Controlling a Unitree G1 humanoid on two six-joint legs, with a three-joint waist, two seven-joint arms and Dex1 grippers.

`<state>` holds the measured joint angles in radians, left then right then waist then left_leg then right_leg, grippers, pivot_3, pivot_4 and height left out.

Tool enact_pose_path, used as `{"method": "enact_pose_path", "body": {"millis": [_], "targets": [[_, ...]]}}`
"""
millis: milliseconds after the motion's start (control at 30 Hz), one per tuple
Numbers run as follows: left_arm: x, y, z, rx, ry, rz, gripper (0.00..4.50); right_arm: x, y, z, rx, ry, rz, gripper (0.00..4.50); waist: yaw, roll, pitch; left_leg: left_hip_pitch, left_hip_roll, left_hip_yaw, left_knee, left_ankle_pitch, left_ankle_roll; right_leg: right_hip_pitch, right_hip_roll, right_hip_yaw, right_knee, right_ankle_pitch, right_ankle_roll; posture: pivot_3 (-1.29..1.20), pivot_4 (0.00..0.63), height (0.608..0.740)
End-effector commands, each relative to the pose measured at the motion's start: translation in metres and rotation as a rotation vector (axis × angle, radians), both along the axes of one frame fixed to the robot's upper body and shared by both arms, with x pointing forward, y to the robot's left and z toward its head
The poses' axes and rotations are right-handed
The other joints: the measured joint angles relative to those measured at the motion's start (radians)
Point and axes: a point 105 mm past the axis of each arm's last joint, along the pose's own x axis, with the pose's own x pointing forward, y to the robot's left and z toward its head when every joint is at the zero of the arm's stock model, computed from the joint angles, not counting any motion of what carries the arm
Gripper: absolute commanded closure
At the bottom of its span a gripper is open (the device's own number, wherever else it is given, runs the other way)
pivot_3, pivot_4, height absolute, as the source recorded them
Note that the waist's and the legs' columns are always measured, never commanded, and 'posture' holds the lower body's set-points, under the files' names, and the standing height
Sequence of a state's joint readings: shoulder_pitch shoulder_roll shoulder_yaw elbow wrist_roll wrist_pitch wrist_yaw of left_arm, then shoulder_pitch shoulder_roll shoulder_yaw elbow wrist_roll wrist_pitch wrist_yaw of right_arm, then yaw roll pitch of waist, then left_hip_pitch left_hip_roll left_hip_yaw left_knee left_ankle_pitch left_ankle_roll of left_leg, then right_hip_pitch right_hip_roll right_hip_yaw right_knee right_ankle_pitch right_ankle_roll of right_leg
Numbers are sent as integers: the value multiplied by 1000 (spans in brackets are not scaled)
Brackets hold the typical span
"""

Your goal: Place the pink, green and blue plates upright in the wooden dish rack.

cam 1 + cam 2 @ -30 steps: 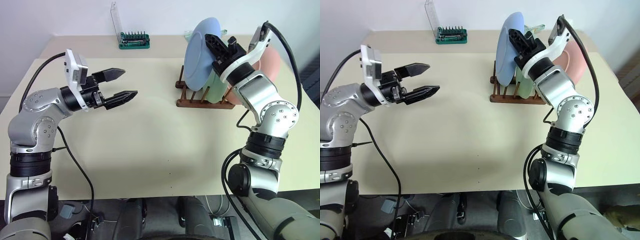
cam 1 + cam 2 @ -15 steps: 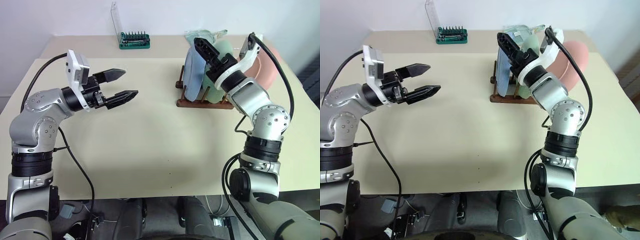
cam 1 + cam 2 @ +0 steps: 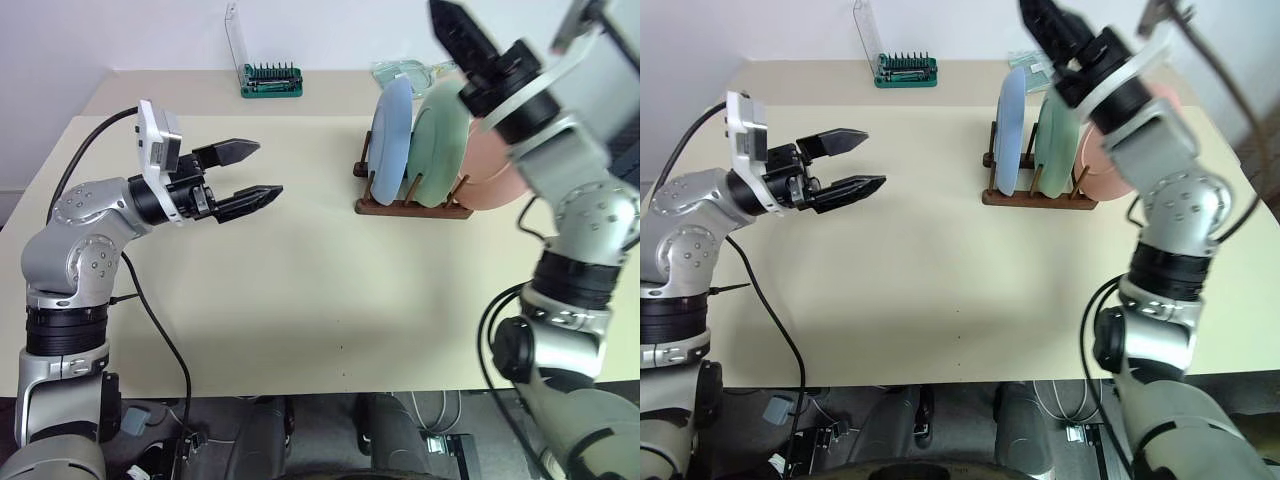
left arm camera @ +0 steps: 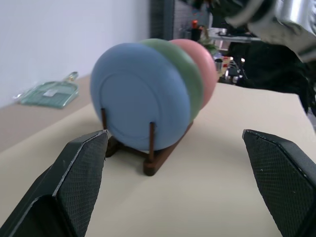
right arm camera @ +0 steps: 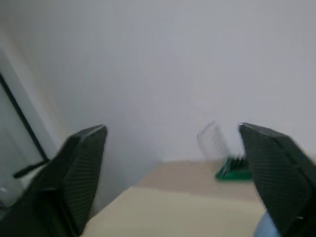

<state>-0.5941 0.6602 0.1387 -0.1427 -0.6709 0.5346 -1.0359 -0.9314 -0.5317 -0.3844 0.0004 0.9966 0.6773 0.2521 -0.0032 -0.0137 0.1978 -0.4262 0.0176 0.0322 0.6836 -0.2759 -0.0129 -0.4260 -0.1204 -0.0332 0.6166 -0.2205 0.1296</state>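
Standing on edge in wooden dish rack (image 3: 410, 206), blue plate (image 3: 390, 138), green plate (image 3: 440, 140), pink plate (image 3: 490, 170), both tools wide

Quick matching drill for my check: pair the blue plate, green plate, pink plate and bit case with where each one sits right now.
Things:
1. blue plate
2. green plate
3. pink plate
4. bit case

Places:
A. middle of the dish rack
B. far side of the table, away from the rack
C. rack end nearest the left gripper
D. rack end on the robot's right

Pairs: 1-C, 2-A, 3-D, 4-B
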Motion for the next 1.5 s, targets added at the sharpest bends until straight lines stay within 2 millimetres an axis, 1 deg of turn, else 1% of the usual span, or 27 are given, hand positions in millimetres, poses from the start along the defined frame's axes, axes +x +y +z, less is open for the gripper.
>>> {"method": "enact_pose_path", "body": {"millis": [33, 100, 133, 167, 200, 233, 267, 333, 400, 467, 533, 600, 633, 733, 933, 1100, 1400, 1433, 1500], "targets": [[-10, -15, 3, 4, -51, -54, 0, -1, -80, 14, -71, -96, -379, 1877, 7, 0, 0, 0, 0, 0, 0, 0, 0, 0, 0, 0, -1, 0, 0, 0, 150, 724], [-10, -20, 3, -7, -57, -56, 0, -3, -124, 14, -125, -126, -629, 2938, 8, 0, 0, 0, 0, 0, 0, 0, 0, 0, 0, 0, -1, 0, 0, 0, 150, 724], [-8, -21, 3, -12, -57, -55, 0, -5, -143, 11, -166, -122, -743, 3462, 7, 0, 0, 0, 0, 1, 0, 0, 0, 0, 0, 0, -1, 0, 0, 0, 150, 724], [-8, -22, 2, -14, -54, -58, 0, -5, -159, 5, -223, -106, -852, 3991, 7, 0, 0, 1, 0, 1, 0, 0, 0, 0, 0, 0, -1, 0, 0, 0, 150, 724], [-8, -23, 1, -14, -52, -61, 0, -4, -171, -3, -273, -79, -920, 4478, 5, 0, 0, 1, 0, 1, 0, 0, 0, 0, 0, 0, -1, 0, 0, 0, 150, 724], [-8, -24, 0, -13, -49, -68, 0, -3, -184, -13, -313, -33, -987, 4478, 2, 0, 0, 1, 0, 1, 0, 0, 0, 0, 0, 1, -1, 0, 0, 0, 150, 724], [-8, -25, -1, -11, -47, -73, 0, -1, -191, -22, -349, -1, -1021, 4478, -4, 0, 0, 1, 0, 1, 0, 0, 0, 0, 0, 1, -1, 0, 0, 0, 150, 724], [-9, -26, -1, -13, -47, -78, 0, 7, -198, -48, -416, 92, -1021, 4478, -14, 0, 0, 1, 0, 1, 0, 0, 0, 0, 0, 1, -1, 0, 0, 0, 150, 724], [-8, -27, 0, -13, -47, -81, 0, 14, -194, -66, -439, 148, -984, 4478, -20, 0, 0, 2, 0, 2, 0, 0, 0, 0, 0, 2, 0, 0, 0, 0, 150, 724], [-8, -27, 0, -11, -49, -81, 0, 19, -189, -80, -457, 186, -947, 4478, -19, 1, 0, 2, 0, 2, 0, 0, 0, 0, 0, 2, 0, 0, 0, 0, 150, 724], [-9, -26, 0, -8, -46, -84, 0, 25, -182, -102, -462, 259, -878, 4478, -16, 1, 0, 2, 0, 2, 0, 0, 0, 0, 0, 2, 0, 0, 0, 0, 150, 724], [-10, -26, 0, -8, -43, -84, 0, 27, -178, -114, -433, 303, -832, 4478, -11, 1, 0, 2, 0, 2, 0, 0, 0, 0, 0, 2, 0, 0, 0, 0, 150, 724], [-10, -26, 0, -5, -43, -83, 0, 28, -175, -116, -437, 310, -812, 4478, -8, 1, 0, 1, 0, 2, 0, 0, 0, 0, 0, 2, 0, 0, 0, 0, 150, 724], [-10, -25, 0, -6, -41, -77, 0, 29, -161, -112, -408, 293, -721, 4478, -6, 1, 0, 1, 0, 2, 0, 0, 0, 0, 0, 2, 0, 0, 0, 0, 150, 724], [-9, -24, 0, -14, -36, -72, 0, 27, -129, -87, -327, 197, -559, 4478, -9, 1, 0, 1, 0, 2, 0, 0, 0, 0, 0, 2, 0, 0, 0, 0, 150, 724], [-8, -25, -1, -11, -33, -70, 0, 23, -110, -80, -329, 159, -465, 4478, -7, 1, 0, 1, 0, 2, 0, 0, 0, 0, 0, 2, 0, 0, 0, 0, 150, 724], [-7, -23, 2, -12, -34, -66, 0, 22, -114, -79, -376, 142, -516, 4478, -9, 1, 0, 1, 0, 2, 0, 0, 0, 0, 0, 2, 0, 0, 0, 0, 150, 724], [-7, -23, 2, -13, -34, -64, 0, 22, -117, -74, -360, 126, -541, 4478, -9, 1, 0, 1, 0, 2, 0, 0, 0, 0, 0, 2, 0, 0, 0, 0, 150, 724], [-6, -23, 2, -12, -37, -60, 0, 18, -126, -57, -287, 70, -578, 4478, -8, 1, 0, 1, 0, 2, 0, 0, 0, 0, 0, 2, 0, 0, 0, 0, 150, 724]]}}
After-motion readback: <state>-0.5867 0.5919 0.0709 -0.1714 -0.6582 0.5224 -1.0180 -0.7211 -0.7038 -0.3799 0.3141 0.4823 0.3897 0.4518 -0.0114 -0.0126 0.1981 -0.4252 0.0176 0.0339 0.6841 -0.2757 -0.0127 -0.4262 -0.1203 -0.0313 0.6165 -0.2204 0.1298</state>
